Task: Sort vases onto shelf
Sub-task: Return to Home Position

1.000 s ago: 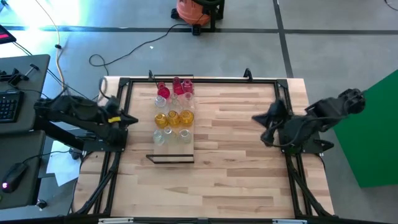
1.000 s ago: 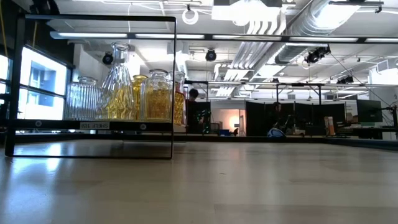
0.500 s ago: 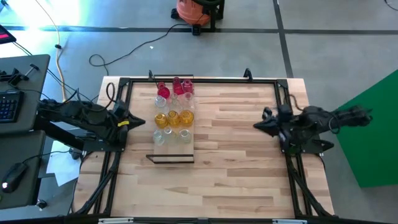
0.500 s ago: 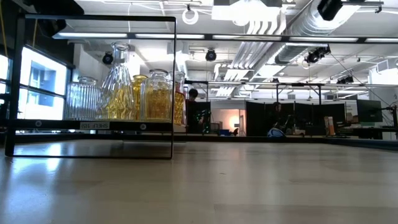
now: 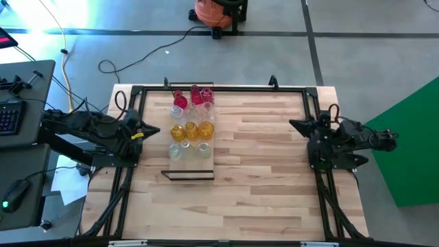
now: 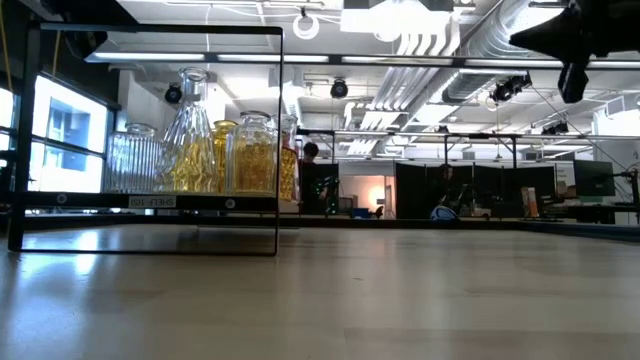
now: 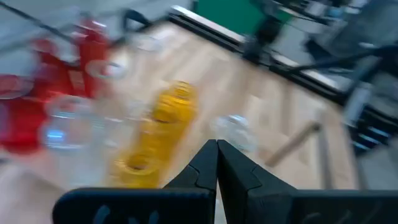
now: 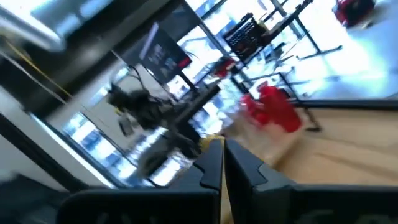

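The vases stand by their bases on the shelf, which lies left of the table's middle. From far to near they run red, clear, amber-yellow and clear. The low view shows the amber vases and a ribbed clear vase on the shelf's board inside a black wire frame. My left gripper is shut, hovering just left of the shelf and touching nothing. My right gripper is shut near the table's right edge, far from the vases.
A black frame runs round the slatted tabletop. Bare wood lies between the shelf and the right arm, which shows at the low view's upper right. Beyond the far edge are floor cables and an orange machine.
My right arm has folded down and drawn back toward the table's right edge, its gripper moving a little right and toward the far edge; it now shows in the low view's upper right. My left gripper edged slightly toward the shelf. The vases have stayed put.
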Robot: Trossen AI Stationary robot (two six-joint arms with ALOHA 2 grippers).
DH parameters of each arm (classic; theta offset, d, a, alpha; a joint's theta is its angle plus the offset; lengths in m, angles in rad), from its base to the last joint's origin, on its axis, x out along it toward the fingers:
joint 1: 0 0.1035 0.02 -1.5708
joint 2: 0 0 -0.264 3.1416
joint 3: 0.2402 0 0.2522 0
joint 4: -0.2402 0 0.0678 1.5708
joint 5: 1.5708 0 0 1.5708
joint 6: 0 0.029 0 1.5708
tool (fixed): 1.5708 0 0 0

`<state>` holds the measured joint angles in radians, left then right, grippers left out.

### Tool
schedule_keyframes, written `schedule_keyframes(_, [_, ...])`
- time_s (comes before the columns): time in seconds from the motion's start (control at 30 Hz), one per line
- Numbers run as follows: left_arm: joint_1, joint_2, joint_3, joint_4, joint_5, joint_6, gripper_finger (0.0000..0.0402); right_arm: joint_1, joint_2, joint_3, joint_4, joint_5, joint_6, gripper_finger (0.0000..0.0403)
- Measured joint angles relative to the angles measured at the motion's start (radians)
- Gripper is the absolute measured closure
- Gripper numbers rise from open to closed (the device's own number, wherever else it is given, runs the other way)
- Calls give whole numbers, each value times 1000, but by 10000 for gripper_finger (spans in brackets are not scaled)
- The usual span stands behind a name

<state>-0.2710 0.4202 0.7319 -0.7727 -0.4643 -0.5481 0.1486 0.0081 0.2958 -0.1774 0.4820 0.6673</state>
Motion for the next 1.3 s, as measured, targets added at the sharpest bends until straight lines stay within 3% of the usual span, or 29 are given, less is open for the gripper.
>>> schedule_keyframes(0.1, [1,8,0,-43,-63,3,401,1,-3,0,-96,-36,-104,403])
schedule_keyframes(0.27, [0,7,0,-103,-39,-56,401,1,12,0,-217,-203,-49,402])
schedule_keyframes(0.37, [0,7,0,-94,-27,-40,401,1,12,0,-226,-294,-118,402])
schedule_keyframes(0.43, [1,7,0,-96,18,-26,401,1,12,0,-209,-304,-153,402])
schedule_keyframes(0.57, [2,7,0,-126,201,-45,401,1,10,0,-180,-323,-209,402])
schedule_keyframes(0.63, [2,1,0,-174,227,-65,401,1,10,0,-172,-333,-231,402])
schedule_keyframes(0.83, [2,-125,0,-219,131,-87,401,1,10,0,-146,-333,-246,402])
schedule_keyframes(1.03, [2,-400,0,-204,7,-96,401,1,10,0,-147,-333,-231,402])
schedule_keyframes(1.13, [0,-413,-3,-165,-42,-85,402,1,9,0,-144,-336,-238,402])
schedule_keyframes(1.17, [1,-414,-9,-167,-21,-72,402,1,10,0,-138,-339,-247,402])
schedule_keyframes(1.3, [-22,-402,-136,80,75,-3,402,1,-2,-1,-87,-352,-314,402])
